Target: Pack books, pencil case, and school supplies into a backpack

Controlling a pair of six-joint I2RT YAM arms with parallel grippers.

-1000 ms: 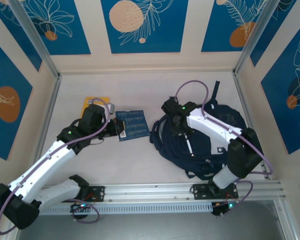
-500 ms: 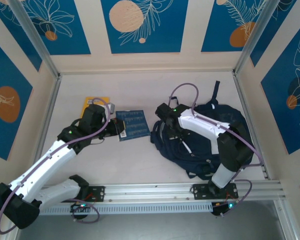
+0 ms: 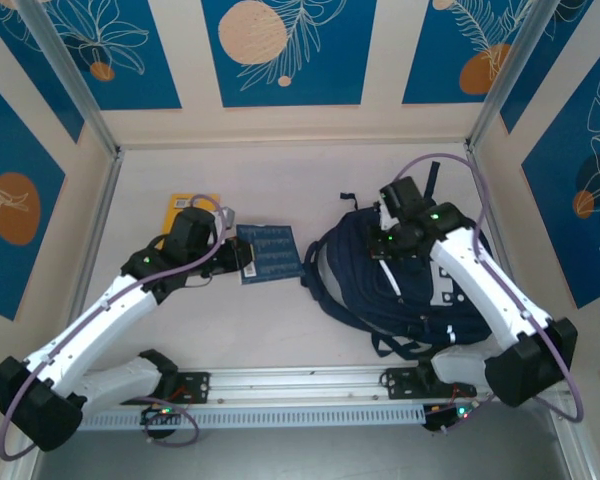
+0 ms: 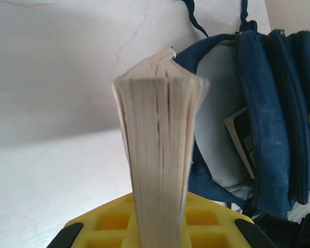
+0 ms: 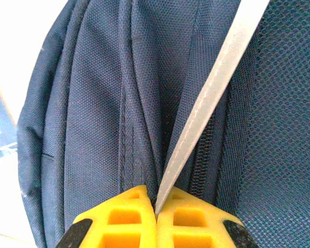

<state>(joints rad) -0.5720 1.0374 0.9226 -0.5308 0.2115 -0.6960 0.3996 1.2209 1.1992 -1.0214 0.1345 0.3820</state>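
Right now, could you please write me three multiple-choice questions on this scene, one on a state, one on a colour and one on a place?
1. The left gripper is: A. open and empty; B. shut on the navy book; C. shut on a strap.
2. The stripe that the right gripper pinches on the backpack is: A. white; B. red; C. green.
3. The yellow-orange book lies: A. inside the backpack; B. under the right gripper; C. on the table, left of the navy book.

Answers:
1 B: page edges stand clamped between its yellow fingers.
2 A: the right wrist view shows a white band running into the shut jaws.
3 C: the top view shows it there, well away from the backpack.
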